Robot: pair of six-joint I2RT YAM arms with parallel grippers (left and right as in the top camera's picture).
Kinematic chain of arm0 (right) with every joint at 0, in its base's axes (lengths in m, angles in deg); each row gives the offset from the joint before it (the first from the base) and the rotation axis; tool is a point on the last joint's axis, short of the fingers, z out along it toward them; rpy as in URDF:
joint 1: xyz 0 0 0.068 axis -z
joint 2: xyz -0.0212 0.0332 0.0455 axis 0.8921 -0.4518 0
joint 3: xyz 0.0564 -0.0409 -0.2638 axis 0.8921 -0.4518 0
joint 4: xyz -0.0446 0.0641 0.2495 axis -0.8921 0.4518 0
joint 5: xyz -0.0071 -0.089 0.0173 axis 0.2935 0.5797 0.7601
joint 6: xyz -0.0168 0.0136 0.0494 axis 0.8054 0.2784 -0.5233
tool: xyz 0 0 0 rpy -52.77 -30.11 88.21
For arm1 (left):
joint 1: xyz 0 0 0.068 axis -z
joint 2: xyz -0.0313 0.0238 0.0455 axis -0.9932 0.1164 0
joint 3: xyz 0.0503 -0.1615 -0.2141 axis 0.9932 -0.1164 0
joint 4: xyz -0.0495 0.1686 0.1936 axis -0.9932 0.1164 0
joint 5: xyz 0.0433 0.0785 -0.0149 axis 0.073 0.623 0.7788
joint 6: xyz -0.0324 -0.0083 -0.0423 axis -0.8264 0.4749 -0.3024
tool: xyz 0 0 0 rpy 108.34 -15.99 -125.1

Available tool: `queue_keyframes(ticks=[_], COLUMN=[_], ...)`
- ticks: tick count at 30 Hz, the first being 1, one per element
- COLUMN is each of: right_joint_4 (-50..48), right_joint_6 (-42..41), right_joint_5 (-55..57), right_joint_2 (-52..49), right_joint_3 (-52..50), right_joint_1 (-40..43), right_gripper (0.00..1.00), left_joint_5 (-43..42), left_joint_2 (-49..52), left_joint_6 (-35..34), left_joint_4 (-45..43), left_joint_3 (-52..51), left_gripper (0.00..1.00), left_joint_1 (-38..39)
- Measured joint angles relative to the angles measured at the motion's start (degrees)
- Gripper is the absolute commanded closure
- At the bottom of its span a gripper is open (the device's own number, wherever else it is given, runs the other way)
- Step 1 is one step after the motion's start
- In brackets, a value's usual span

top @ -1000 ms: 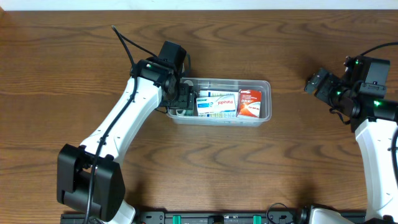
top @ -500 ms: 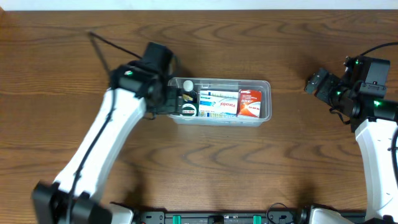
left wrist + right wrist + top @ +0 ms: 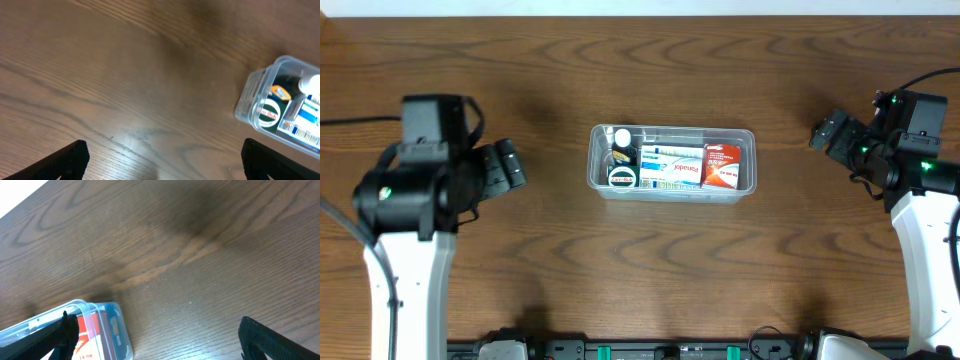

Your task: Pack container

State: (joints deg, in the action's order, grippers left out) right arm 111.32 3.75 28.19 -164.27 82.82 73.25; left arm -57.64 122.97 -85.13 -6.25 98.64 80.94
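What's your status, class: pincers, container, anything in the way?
Left pincer open, empty. Right pincer open, empty. Container holds white box, red box, bottle. Nothing blocking it.

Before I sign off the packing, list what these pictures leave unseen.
Overhead: print on the white-blue box and the red box is too small to read.
Left wrist: the right edge cuts off most of the container.
Right wrist: the bottom edge cuts it off, leaving one corner.

Left gripper (image 3: pixel 514 165) empty, jaws wide apart; right gripper (image 3: pixel 827 133) same; both pointing inward.
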Motion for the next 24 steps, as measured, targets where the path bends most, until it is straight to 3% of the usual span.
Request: queue_keyframes(ticks=[24], right_joint_4=[2.56], right_joint_6=[0.70], right_joint_5=[0.79], right_joint_2=[2.43], right_joint_3=[-0.17], right_joint_1=[-0.72], right_gripper=[0.01], left_joint_5=[0.13], left_joint_2=[-1.95], left_joint_6=[0.00], left_joint_4=[-0.04], left_joint_3=[0.11], left_gripper=[0.02], left_joint_1=[-0.85])
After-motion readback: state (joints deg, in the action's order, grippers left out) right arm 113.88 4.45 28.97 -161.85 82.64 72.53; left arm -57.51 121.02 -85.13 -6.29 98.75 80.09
